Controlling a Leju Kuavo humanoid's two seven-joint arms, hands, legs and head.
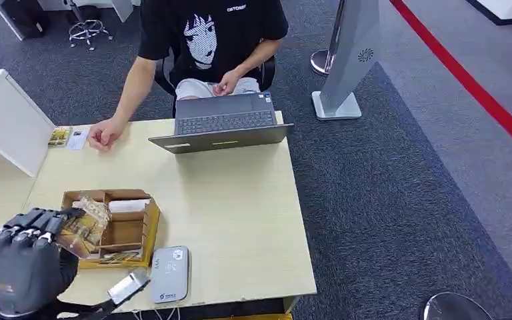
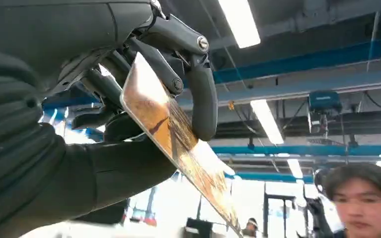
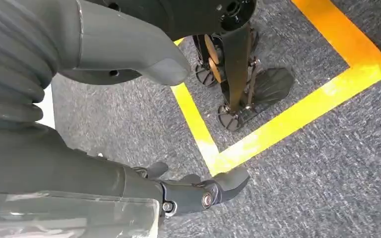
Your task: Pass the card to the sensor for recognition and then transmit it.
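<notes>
One card [image 1: 83, 230] (brownish) is pinched by the left hand [image 1: 27, 260] above the box [image 1: 148, 230].

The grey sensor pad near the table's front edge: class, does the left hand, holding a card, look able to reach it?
Probably yes. The left hand grips the card above the cardboard box, and the sensor pad lies close beside, its top uncovered.

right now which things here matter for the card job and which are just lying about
Part of the job:
- card, held in the left robot hand above the cardboard box
- grey sensor pad at the table's near edge
- cardboard box of cards

Just lying about:
- open laptop
- two small cards by the seated person's hand
- white stand on the carpet
</notes>
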